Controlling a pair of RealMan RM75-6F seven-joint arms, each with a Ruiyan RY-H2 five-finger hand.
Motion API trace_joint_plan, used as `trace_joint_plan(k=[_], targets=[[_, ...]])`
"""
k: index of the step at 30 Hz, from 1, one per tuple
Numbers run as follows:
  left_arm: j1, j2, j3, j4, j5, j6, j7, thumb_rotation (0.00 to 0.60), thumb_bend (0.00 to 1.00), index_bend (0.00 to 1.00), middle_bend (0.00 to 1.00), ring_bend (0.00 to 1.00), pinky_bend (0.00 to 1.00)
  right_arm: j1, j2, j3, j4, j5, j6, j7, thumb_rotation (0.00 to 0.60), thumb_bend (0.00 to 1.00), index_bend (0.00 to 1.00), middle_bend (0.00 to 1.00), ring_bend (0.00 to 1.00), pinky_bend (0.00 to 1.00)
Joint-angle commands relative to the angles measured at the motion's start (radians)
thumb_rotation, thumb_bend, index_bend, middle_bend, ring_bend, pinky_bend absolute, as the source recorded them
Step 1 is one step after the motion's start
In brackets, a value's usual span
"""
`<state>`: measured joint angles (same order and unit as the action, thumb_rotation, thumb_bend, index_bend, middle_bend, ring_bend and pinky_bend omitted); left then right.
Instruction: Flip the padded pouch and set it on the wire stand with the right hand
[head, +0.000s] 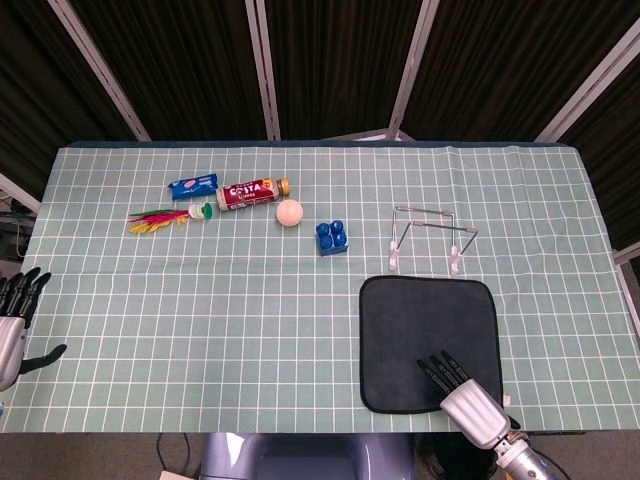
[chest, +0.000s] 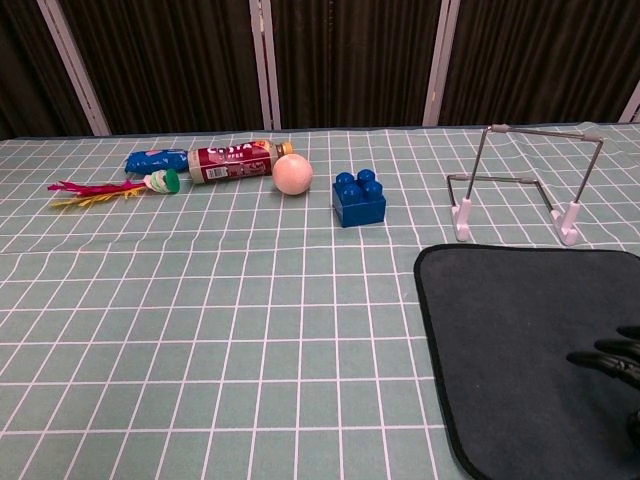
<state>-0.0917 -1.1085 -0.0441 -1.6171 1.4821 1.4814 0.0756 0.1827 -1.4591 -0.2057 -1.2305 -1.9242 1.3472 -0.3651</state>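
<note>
The padded pouch (head: 427, 338) (chest: 530, 340) is a flat black square lying on the table's near right. Just beyond it stands the wire stand (head: 429, 238) (chest: 518, 184), with nothing on it. My right hand (head: 458, 391) (chest: 612, 361) is over the pouch's near right corner, its dark fingers spread and pointing away from me, holding nothing. Whether the fingers touch the pouch I cannot tell. My left hand (head: 14, 318) hangs open off the table's left edge, far from the pouch.
A blue toy brick (head: 332, 237) (chest: 359, 198) sits left of the stand. Further left lie a pale ball (head: 289, 212), a red-labelled bottle (head: 251, 192), a blue snack packet (head: 192, 185) and a feathered shuttlecock (head: 170, 217). A green checked cloth (head: 200, 320) covers the table.
</note>
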Motion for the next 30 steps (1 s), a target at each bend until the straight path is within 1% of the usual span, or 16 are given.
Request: trace_joint_plan(k=[1,6,9,12,18,20,21,24,30], targets=[[0.000,0.001,0.000,0.000,0.000,0.001,-0.002,0.600,0.00,0.00,0.00,0.00,0.00,0.001,-0.003,0.000,0.004,0.000,0.005,0.009,0.600,0.34,0.48,0.00,0.00,0.00],[0.000,0.001,0.001,0.001,0.000,-0.001,-0.004,0.600,0.00,0.00,0.00,0.00,0.00,0.004,-0.013,0.004,0.006,0.009,0.012,0.052,0.600,0.39,0.52,0.00,0.00,0.00],[0.000,0.001,0.001,0.001,0.000,-0.002,-0.002,0.600,0.00,0.00,0.00,0.00,0.00,0.013,-0.011,0.010,-0.016,0.031,-0.006,0.083,0.600,0.42,0.55,0.00,0.00,0.00],[-0.001,0.000,0.000,0.000,-0.002,-0.003,0.000,0.600,0.00,0.00,0.00,0.00,0.00,0.032,0.002,0.033,-0.063,0.069,-0.037,0.115,0.600,0.42,0.58,0.01,0.00,0.00],[-0.003,-0.003,-0.002,0.003,-0.008,-0.008,0.005,0.600,0.00,0.00,0.00,0.00,0.00,0.088,0.045,0.117,-0.177,0.175,-0.117,0.121,0.600,0.42,0.60,0.03,0.00,0.00],[-0.003,-0.003,-0.002,0.003,-0.010,-0.010,0.005,0.600,0.00,0.00,0.00,0.00,0.00,0.102,0.056,0.137,-0.203,0.206,-0.142,0.114,0.600,0.42,0.60,0.04,0.00,0.00],[-0.004,-0.004,-0.003,0.004,-0.012,-0.012,0.005,0.600,0.00,0.00,0.00,0.00,0.00,0.118,0.064,0.165,-0.224,0.245,-0.171,0.111,0.600,0.42,0.60,0.04,0.00,0.00],[-0.006,-0.005,-0.005,0.006,-0.018,-0.016,0.005,0.600,0.00,0.00,0.00,0.00,0.00,0.154,0.084,0.219,-0.273,0.346,-0.250,0.087,0.600,0.42,0.60,0.05,0.00,0.00],[-0.009,-0.006,-0.006,0.009,-0.027,-0.026,0.007,0.600,0.00,0.00,0.00,0.00,0.00,0.217,0.088,0.299,-0.310,0.539,-0.373,-0.001,0.600,0.42,0.61,0.06,0.00,0.00]])
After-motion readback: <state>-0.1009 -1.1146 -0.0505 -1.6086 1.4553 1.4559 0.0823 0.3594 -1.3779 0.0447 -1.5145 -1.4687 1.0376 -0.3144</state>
